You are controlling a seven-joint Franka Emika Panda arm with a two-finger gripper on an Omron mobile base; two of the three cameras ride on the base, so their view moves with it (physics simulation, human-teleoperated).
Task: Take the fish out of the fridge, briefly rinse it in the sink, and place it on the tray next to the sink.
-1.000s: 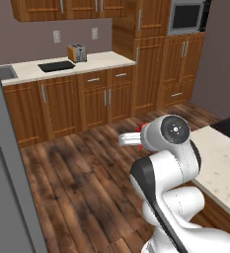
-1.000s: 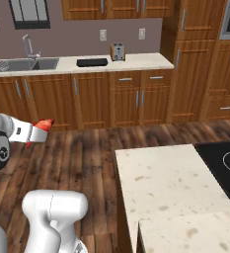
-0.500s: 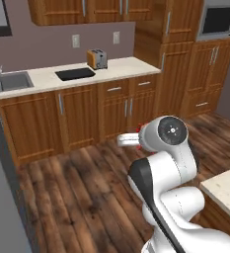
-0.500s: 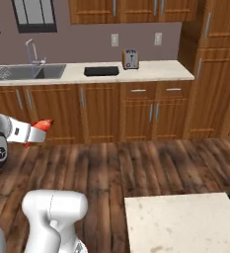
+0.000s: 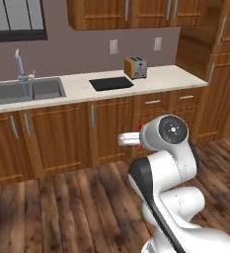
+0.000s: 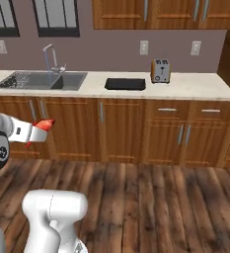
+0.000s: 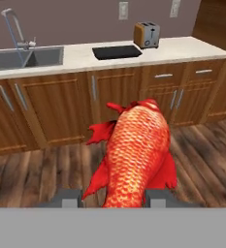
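The fish [image 7: 134, 155] at lower centre is bright red-orange with a fine scale pattern and solid red fins. The tray [image 7: 117, 51] is black beside an orange toaster [image 7: 146, 34], on a cream counter [image 7: 192, 48] over brown wooden cabinets [image 7: 61, 106].

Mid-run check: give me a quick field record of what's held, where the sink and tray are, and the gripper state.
held: fish, red-orange, between the gripper fingers
gripper: shut on the fish, carried above the wood floor
sink: on the counter, left, faucet behind it
tray: black, on the counter right of the sink, nothing on it
toaster: right of the tray
rinse: not yet done
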